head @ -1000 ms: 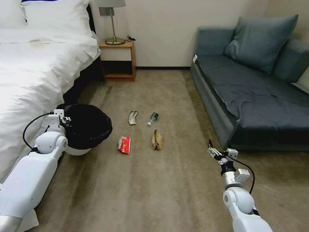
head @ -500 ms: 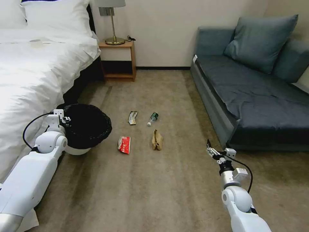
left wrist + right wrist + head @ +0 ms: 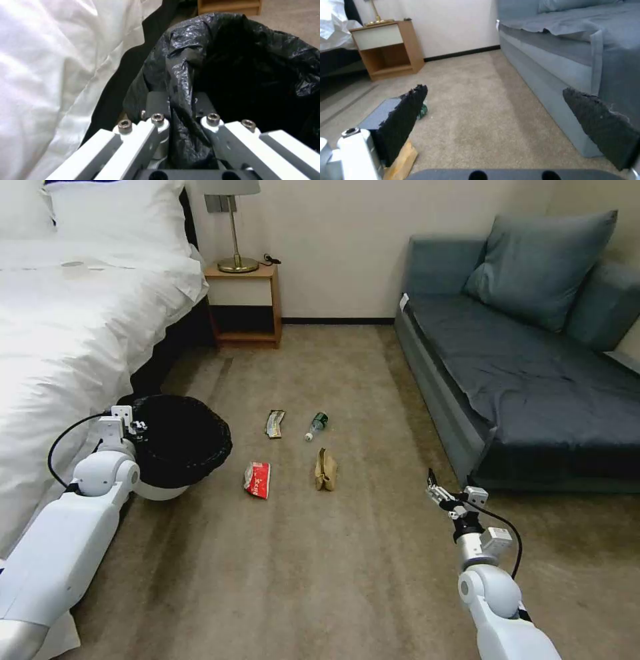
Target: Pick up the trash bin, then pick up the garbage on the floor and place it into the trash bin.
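The trash bin (image 3: pixel 179 441), white with a crinkly black liner, is beside the bed at the left. My left gripper (image 3: pixel 137 427) is shut on its near rim; in the left wrist view the fingers pinch the rim and liner (image 3: pixel 180 100) of the trash bin (image 3: pixel 253 62). The garbage lies on the carpet: a red-and-white wrapper (image 3: pixel 257 479), a tan paper bag (image 3: pixel 325 471), a small bottle (image 3: pixel 316 425) and a dark-and-gold wrapper (image 3: pixel 274 423). My right gripper (image 3: pixel 435 487) hovers open, low, to the right of the paper bag (image 3: pixel 401 158). Its fingers (image 3: pixel 407 117) are wide apart.
A white bed (image 3: pixel 67 327) fills the left side. A blue-grey sofa (image 3: pixel 520 380) runs along the right, close to my right arm. A wooden nightstand (image 3: pixel 243 307) with a lamp stands at the back wall. Open carpet (image 3: pixel 320 567) lies in front.
My right gripper has shifted slightly to the left, toward the garbage. The left arm and the bin have not visibly moved.
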{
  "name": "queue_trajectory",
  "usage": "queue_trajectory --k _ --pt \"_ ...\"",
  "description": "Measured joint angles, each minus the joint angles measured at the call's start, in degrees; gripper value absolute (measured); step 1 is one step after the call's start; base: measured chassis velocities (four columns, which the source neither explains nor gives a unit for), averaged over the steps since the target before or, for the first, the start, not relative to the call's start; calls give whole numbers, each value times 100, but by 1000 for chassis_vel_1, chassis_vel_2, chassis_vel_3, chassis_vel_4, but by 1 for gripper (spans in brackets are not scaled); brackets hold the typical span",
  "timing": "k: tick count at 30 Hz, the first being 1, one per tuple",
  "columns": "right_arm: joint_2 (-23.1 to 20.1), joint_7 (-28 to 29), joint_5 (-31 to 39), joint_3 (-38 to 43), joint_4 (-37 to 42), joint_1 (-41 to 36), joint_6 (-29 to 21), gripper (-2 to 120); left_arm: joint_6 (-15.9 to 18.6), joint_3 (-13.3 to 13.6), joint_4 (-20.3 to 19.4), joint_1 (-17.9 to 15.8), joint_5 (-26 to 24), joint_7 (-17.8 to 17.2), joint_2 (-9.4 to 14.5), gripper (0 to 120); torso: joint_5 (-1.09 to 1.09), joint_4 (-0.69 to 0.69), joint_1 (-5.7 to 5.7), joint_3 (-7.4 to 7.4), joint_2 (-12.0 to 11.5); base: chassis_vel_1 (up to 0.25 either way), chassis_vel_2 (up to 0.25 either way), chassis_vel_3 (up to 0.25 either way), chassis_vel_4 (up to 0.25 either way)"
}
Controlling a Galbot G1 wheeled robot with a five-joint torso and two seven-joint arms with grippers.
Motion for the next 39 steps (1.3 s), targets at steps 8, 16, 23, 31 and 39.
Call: queue_trajectory --k 8,16,23,31,39 --pt "18 -22 -5 -15 -9 1 19 100 -3 -28 -48 38 -9 0 34 6 0 0 0 0 0 0 0 0 0" --pt "18 -29 -13 -16 -15 -5 36 100 -4 -34 -67 64 -9 0 36 6 0 0 0 0 0 0 0 0 0" --pt "9 -32 -7 -7 -10 -4 38 100 -11 -35 -84 46 -17 0 69 6 0 0 0 0 0 -42 42 43 -45" --pt "16 -39 -17 -4 -13 -21 57 100 -26 -44 -89 62 -19 9 78 6 0 0 0 0 0 -7 4 6 -4" --pt "17 -45 -24 -28 -15 -16 54 100 -29 -104 -108 110 -11 37 109 6 0 0 0 0 0 0 0 0 0"
